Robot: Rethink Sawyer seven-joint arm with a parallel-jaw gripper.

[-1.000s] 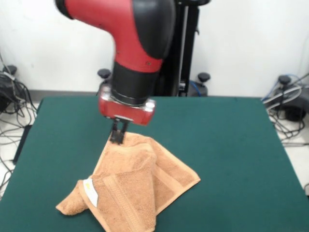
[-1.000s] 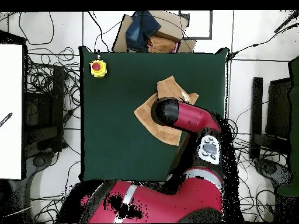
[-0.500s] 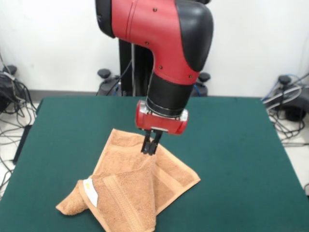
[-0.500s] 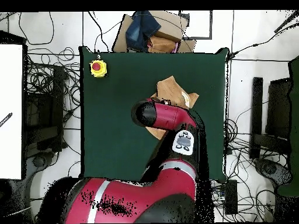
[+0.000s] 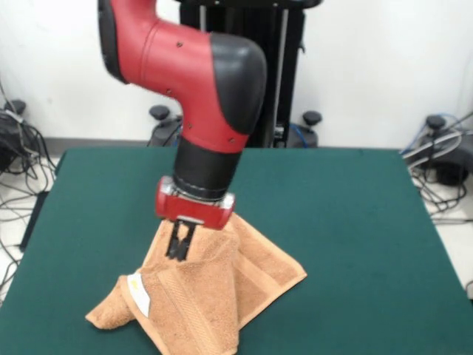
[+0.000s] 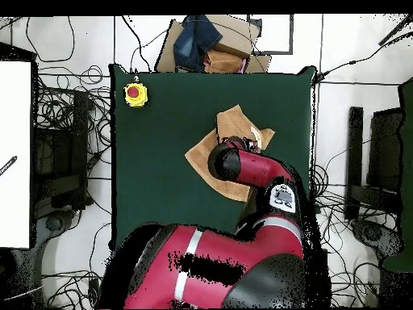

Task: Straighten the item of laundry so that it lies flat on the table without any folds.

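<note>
One towel (image 5: 214,288) is lying in the lower middle of your front view, on the dark green table (image 5: 355,222), and it is far from flat: you are looking at a tan-orange cloth with a layer doubled over along its left side, the woven band running down that fold and the small white label (image 5: 138,293) showing near the lower left corner. Your gripper (image 5: 179,245) is hanging just left of centre in the frame, under the red and black arm (image 5: 199,96), with its two dark fingers (image 5: 174,244) close together and their tips down at the upper edge of the folded layer. You cannot tell from either view whether cloth is pinched between them. In your overhead view the towel is sitting right of centre, towards the table's right edge, with the arm covering its middle. Up in the table's upper left corner a yellow box with a red button (image 6: 135,94) is sitting well apart from the towel.
</note>
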